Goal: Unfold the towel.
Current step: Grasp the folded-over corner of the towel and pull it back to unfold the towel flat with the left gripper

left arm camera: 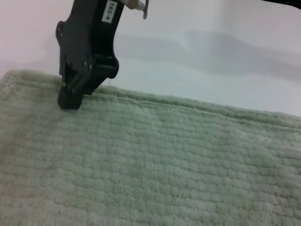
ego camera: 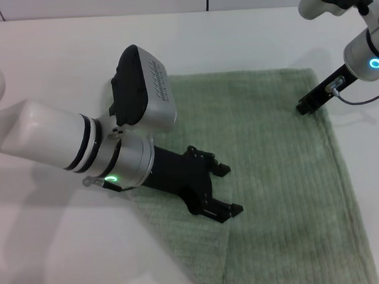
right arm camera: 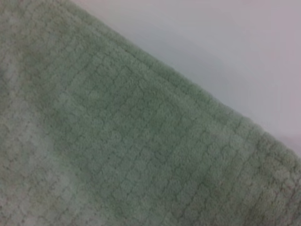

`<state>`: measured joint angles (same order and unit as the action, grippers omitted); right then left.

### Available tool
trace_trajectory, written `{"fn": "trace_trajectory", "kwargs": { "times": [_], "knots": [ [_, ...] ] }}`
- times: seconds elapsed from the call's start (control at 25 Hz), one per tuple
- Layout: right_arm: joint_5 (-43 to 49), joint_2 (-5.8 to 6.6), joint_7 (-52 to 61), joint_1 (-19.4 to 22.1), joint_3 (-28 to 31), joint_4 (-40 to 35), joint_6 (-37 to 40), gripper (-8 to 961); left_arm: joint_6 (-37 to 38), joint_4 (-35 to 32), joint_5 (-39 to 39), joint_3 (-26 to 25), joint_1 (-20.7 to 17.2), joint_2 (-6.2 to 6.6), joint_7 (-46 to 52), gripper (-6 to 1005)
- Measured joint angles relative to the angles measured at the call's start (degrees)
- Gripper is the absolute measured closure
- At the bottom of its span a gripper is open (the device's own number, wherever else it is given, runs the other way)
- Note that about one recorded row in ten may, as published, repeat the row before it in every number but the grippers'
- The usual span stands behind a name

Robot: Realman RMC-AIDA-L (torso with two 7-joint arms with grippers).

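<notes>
Lay flat on the white table [ego camera: 40, 55], the towel [ego camera: 276, 175], sage-green and ribbed, reaching from mid-scene toward the near edge on the robot's right side; looked still doubled, with a diagonal fold edge near the left gripper [ego camera: 228, 190] and a second layer showing beneath it toward the near side.

Hovered low over the cloth's middle, the left gripper, fingers spread apart and gripping nothing; pointed toward the diagonal fold, probably so as to slip one finger under the loose upper layer and pinch it.

Stood at the towel's far right corner, the right gripper [ego camera: 306, 106], tip down and touching or almost touching the hem; seen in the left wrist view as a dark body [left arm camera: 84, 52] pressed at the towel's edge [left arm camera: 188, 101]; those fingers were closed; likely placed there to pin or seize the corner so the cloth would not drag along while the other arm lifted the flap.

Showed only ribbed cloth [right arm camera: 141, 141] and bare table beyond its hem, the right wrist view.

Judged barely begun: fold still in place, flap not yet grasped; risk of catching both layers at once.
</notes>
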<state>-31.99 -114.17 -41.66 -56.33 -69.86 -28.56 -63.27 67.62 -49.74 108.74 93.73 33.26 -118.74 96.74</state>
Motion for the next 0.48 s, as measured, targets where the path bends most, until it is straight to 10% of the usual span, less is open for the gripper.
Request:
{"fn": "trace_trajectory", "kwargs": {
  "times": [0.32,0.48],
  "knots": [
    [0.0,0.0,0.0,0.1,0.0,0.0,-0.1,953,-0.2,0.4,1.5,0.6,0.5,-0.04,1.0,263],
    [0.0,0.0,0.0,0.1,0.0,0.0,-0.1,953,-0.6,0.3,2.4,1.6,0.6,-0.07,1.3,557]
  ]
}}
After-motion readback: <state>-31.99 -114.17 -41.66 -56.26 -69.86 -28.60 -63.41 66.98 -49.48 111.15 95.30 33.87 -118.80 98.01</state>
